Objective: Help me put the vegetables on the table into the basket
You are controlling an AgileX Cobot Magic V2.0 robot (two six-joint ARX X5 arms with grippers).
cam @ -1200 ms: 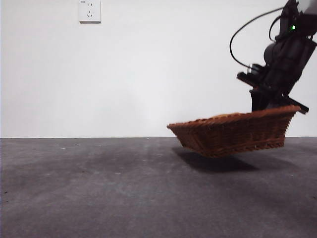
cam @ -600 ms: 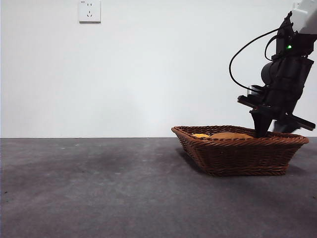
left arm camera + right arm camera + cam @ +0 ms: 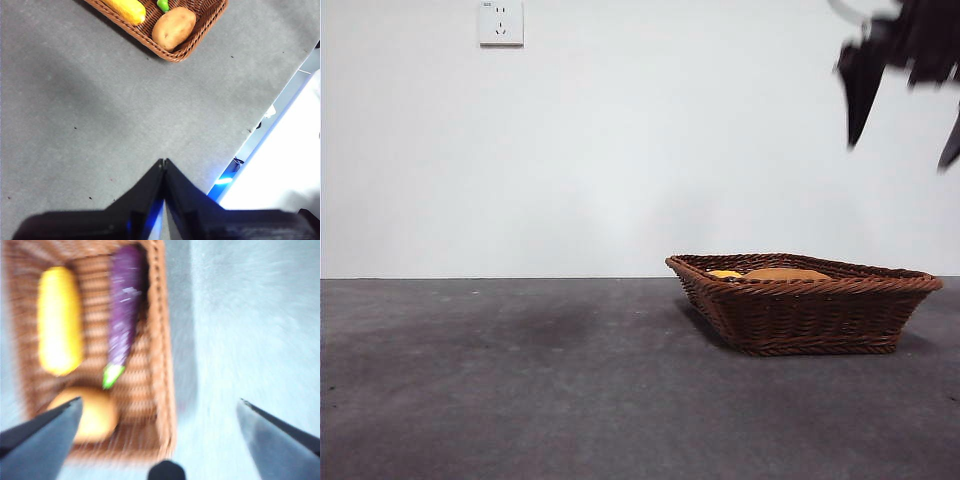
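Note:
The brown wicker basket (image 3: pixel 810 320) stands flat on the dark grey table (image 3: pixel 520 380) at the right. Over its rim I can see the tan potato (image 3: pixel 785 273) and a bit of the yellow corn piece (image 3: pixel 725 273). My right gripper (image 3: pixel 900 150) hangs open high above the basket's right end, holding nothing. Its wrist view looks down into the basket (image 3: pixel 162 365) at the corn (image 3: pixel 59 320), the purple eggplant (image 3: pixel 125 300) and the potato (image 3: pixel 90 412). The left gripper (image 3: pixel 164 162) is shut and empty over bare table, well away from the basket (image 3: pixel 175 52), potato (image 3: pixel 173 27) and corn (image 3: pixel 125 7).
A white wall with a socket (image 3: pixel 501 22) rises behind the table. Bare grey table stretches left of the basket. The left wrist view shows the table's edge (image 3: pixel 270 115) with a bright floor beyond it.
A second ago the right gripper held the basket tilted in the air. It set the basket flat on the table, then let go and rose to the top right.

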